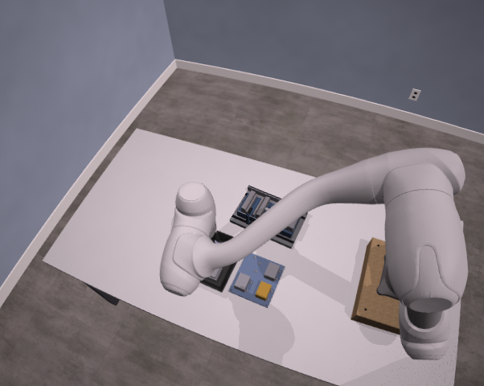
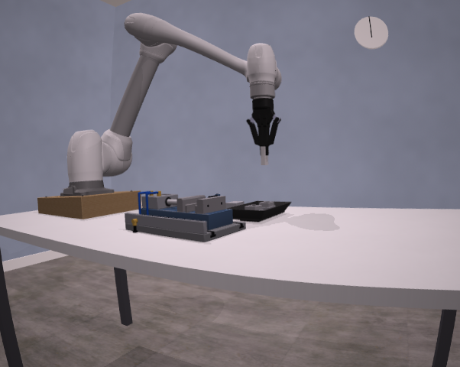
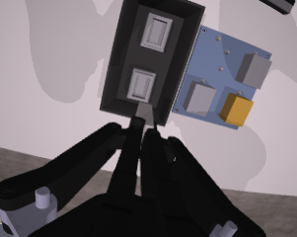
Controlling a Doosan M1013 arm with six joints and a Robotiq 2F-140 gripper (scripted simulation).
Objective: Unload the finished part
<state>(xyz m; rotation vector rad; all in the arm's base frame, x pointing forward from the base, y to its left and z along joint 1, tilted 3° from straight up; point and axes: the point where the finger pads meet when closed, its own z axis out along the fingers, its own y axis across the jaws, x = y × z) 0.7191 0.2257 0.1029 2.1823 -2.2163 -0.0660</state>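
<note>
My gripper (image 2: 264, 154) hangs high above the table, fingers pressed together with nothing between them. In the wrist view its tips (image 3: 144, 118) sit over the near end of the black outfeed tray (image 3: 151, 59). Two grey pocketed parts (image 3: 155, 30) (image 3: 142, 83) lie flat in the tray, pockets up. The tray also shows in the side view (image 2: 260, 209) and mostly hidden under the arm from above (image 1: 219, 265). The vise (image 2: 186, 215) stands left of the tray; the arm partly covers it from above (image 1: 267, 214). I cannot tell whether a part sits between its jaws.
A blue plate (image 1: 256, 280) carrying two grey blocks and an orange block lies beside the tray, also in the wrist view (image 3: 223, 86). The arm's base stands on a wooden block (image 2: 85, 203) at the table's end.
</note>
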